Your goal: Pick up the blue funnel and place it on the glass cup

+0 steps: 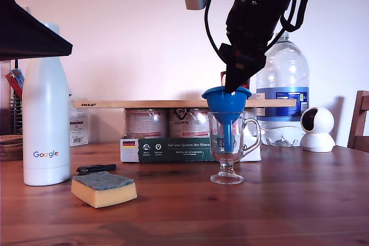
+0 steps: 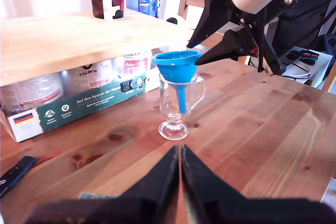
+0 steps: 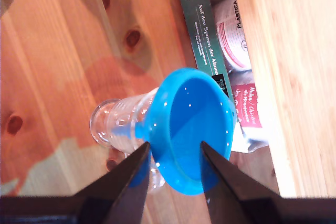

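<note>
Sitting spout-down in the glass cup [image 1: 226, 145], the blue funnel [image 1: 226, 101] stands upright. My second gripper [image 3: 174, 153], fingers spread, straddles its rim at twelve o'clock above; my first gripper [image 2: 180, 167], fingers pressed together, waits well apart.

A home dining room: a knotty wooden table [image 1: 300, 200] and a chair [image 1: 360, 120] by a plain wall, with a sponge [image 1: 104, 188], a water bottle [image 1: 283, 90] and a small indoor security camera [image 1: 317, 129].

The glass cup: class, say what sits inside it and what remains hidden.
Inside the glass cup hangs the blue funnel's spout, its cone resting on the rim. My second gripper straddles the funnel's edge. Any liquid in the cup cannot be made out.
</note>
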`<move>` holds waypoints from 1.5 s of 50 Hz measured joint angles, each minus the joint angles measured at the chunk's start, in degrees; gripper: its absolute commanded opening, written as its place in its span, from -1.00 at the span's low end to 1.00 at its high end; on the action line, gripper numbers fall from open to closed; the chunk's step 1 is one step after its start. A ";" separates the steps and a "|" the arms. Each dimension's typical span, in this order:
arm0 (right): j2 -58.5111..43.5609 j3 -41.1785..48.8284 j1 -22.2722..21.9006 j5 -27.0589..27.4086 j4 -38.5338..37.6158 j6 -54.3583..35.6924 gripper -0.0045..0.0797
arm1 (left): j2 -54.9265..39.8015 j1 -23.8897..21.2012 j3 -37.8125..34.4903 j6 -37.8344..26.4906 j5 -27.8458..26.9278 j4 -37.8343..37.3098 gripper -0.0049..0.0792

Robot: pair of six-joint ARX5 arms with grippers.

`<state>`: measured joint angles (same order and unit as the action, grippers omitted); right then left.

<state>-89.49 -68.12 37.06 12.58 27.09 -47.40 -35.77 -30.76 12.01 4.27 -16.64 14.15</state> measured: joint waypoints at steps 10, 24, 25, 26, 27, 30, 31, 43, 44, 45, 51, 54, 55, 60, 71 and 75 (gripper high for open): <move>0.02 -0.02 1.38 0.00 3.41 0.66 -0.25 | 0.00 0.00 0.00 -0.04 0.00 0.00 -0.94; 3.48 -0.02 3.04 1.95 6.16 2.08 -0.10 | 0.00 0.00 0.00 -0.39 0.02 0.00 -0.94; 4.15 -0.02 3.23 2.54 6.16 2.75 -0.10 | 0.00 0.00 0.00 -0.39 0.02 0.00 -0.94; 4.96 -0.02 3.39 2.84 6.12 3.06 -0.10 | 0.00 0.00 0.00 -0.39 0.00 0.02 -0.94; 5.70 -0.02 3.58 3.06 6.08 3.08 -0.10 | 0.00 0.00 0.00 -0.39 0.02 0.00 -0.94; 8.07 -0.02 3.69 3.50 6.03 3.93 -0.14 | 0.00 0.00 0.00 -0.39 0.02 0.00 -0.94; 8.98 -0.02 3.85 3.82 6.05 4.09 -0.18 | 0.00 0.00 0.00 -0.39 0.00 0.00 -0.94; 16.35 -0.13 3.93 4.33 7.02 12.07 -0.88 | 0.00 0.00 0.00 -0.39 0.00 0.02 -0.94; 16.85 -0.13 3.91 4.28 7.02 12.50 -0.88 | 0.00 0.00 0.00 -0.39 0.00 0.00 -0.94; 17.31 -0.13 3.91 4.26 6.95 12.50 -0.88 | 0.00 0.00 0.00 -0.39 0.00 0.00 -0.94; 19.30 -0.13 4.02 3.65 6.80 21.90 -0.88 | 0.00 0.00 0.00 -1.36 0.00 0.04 -0.94; 19.69 -0.15 4.02 0.76 7.10 29.29 -0.88 | 0.00 0.00 0.00 -2.14 0.02 0.07 -0.94; 19.74 -0.20 4.02 -0.57 7.41 29.29 -0.88 | 0.00 0.00 0.00 -2.56 0.02 0.07 -0.94; 19.71 -0.22 4.02 -5.44 8.81 38.16 -0.88 | 0.00 0.00 0.00 -2.99 0.11 0.11 -0.94; 22.27 4.85 4.24 -2.36 0.72 41.83 -0.88 | 0.00 0.17 0.00 -2.99 1.31 0.09 -0.94; 24.98 11.08 3.04 -1.66 -3.34 42.71 -0.88 | 0.00 0.87 0.00 -2.95 1.31 0.11 -0.94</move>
<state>-64.51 -57.04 40.10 10.92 23.75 -4.69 -35.77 -29.89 12.01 1.32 -15.33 14.26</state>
